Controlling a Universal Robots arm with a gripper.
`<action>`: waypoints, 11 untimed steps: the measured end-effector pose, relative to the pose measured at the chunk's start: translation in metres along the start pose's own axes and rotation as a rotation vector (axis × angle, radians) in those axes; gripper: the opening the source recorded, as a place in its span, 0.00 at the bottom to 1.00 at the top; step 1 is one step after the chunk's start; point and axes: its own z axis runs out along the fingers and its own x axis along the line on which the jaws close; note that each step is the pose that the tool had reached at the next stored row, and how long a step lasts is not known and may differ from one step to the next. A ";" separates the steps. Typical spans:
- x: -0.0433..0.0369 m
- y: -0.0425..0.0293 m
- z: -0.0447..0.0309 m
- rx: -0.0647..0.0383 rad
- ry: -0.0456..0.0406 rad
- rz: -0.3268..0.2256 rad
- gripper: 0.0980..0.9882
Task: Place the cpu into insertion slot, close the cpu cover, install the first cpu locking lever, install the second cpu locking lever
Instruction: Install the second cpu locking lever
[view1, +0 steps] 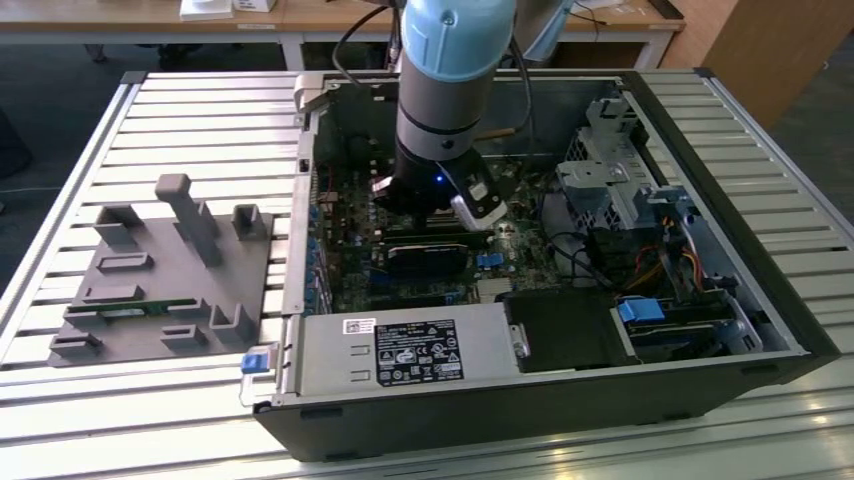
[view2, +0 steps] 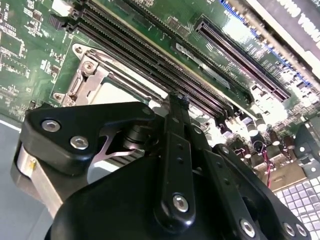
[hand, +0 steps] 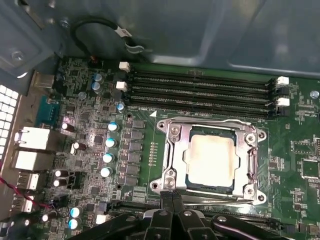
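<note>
In the first wrist view the cpu (hand: 210, 160), a square chip with a dull silver top, lies flat in the socket on the green motherboard (hand: 295, 150). The shiny cpu cover (hand: 212, 123) lies down around it, the chip showing through its window. A thin metal locking lever (hand: 220, 198) runs along the socket edge nearest my gripper. My gripper (hand: 167, 199) sits at that edge with its two narrow fingers pressed together, tips by the lever's end. In the second wrist view the gripper (view2: 177, 102) points at the socket (view2: 100, 82). The exterior view shows the gripper (view1: 438, 225) low inside the computer case.
Black memory slots (hand: 200, 90) run beside the socket, with capacitors (hand: 107, 157) and rear ports (hand: 30, 150) to one side. In the exterior view a black card (view1: 427, 258), power supply (view1: 400, 350) and drive cage (view1: 614, 170) crowd the case. A grey fixture (view1: 160, 270) stands on the exterior view's left.
</note>
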 end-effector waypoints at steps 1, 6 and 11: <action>0.0002 -0.0011 -0.0002 -0.004 -0.0004 0.000 0.01; 0.0020 -0.0065 -0.0015 -0.020 -0.0016 -0.001 0.01; 0.0048 -0.0102 -0.0022 -0.032 -0.0028 -0.001 0.01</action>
